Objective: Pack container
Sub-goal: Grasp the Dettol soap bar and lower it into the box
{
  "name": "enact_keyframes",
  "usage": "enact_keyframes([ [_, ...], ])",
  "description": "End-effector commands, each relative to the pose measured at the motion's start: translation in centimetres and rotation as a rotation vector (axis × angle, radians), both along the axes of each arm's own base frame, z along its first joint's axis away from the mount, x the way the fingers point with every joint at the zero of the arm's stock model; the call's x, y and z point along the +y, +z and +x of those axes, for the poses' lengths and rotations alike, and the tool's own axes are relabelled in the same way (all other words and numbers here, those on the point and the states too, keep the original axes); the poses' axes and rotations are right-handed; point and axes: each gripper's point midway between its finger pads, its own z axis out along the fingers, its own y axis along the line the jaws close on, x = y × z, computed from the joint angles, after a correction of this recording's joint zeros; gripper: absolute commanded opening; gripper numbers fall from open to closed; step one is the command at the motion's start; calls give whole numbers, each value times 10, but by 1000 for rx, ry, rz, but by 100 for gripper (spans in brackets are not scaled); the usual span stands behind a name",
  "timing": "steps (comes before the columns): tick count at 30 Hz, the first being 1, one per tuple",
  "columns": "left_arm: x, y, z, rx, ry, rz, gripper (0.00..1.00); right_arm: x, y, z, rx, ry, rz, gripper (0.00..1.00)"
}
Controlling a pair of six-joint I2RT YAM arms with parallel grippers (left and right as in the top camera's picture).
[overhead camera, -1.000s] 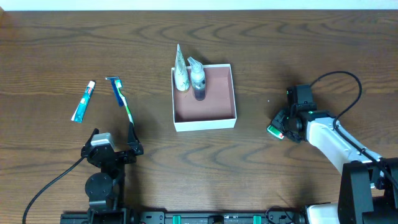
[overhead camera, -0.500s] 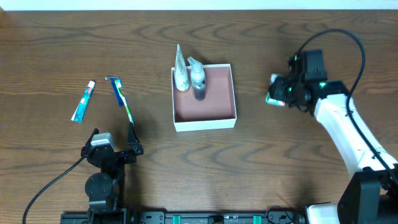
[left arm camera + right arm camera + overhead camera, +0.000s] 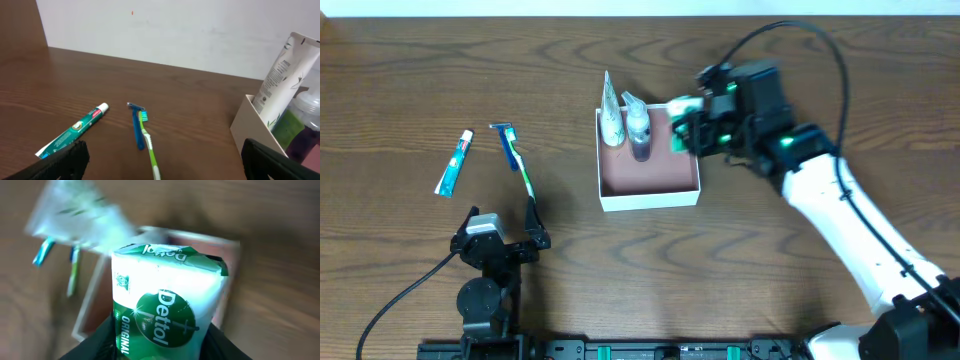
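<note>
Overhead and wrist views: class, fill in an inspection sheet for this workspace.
Surface: brown wood-grain table; no spills seen.
Job's things: white container with a pink floor holds a tube and a bottle in one corner; Dettol soap packet is over its wall on the right arm's side.
Clutter: toothpaste, razor and toothbrush lie outside the container, near the left arm.
Tools: right tool shut on the packet; left tool open, empty.
Cables: a black cable runs from the left arm; another loops over the right.
Surroundings: white wall.
</note>
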Motion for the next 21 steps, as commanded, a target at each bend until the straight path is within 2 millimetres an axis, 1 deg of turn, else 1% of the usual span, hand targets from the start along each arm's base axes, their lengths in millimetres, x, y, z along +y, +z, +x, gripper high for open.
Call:
enact_keyframes([
  [1, 2, -18, -1, 53, 8, 15, 98, 27, 4, -8, -7, 8, 0, 24],
  [5, 2, -18, -1, 53, 8, 15, 98, 49, -7, -20, 13, -13, -28, 24],
  [10, 2, -18, -1, 53, 8, 15, 98, 63, -22, -29, 27, -84, -75, 24],
  [13, 2, -18, -1, 53, 8, 15, 98, 71, -31, -29, 24, -121, -94, 24],
  [16, 2, -18, -1, 53, 8, 15, 98, 82, -40, -28, 22, -123, -92, 24],
  [21, 2, -18, -1, 53, 8, 15, 98, 94, -62, -23, 38, -121, -94, 24],
])
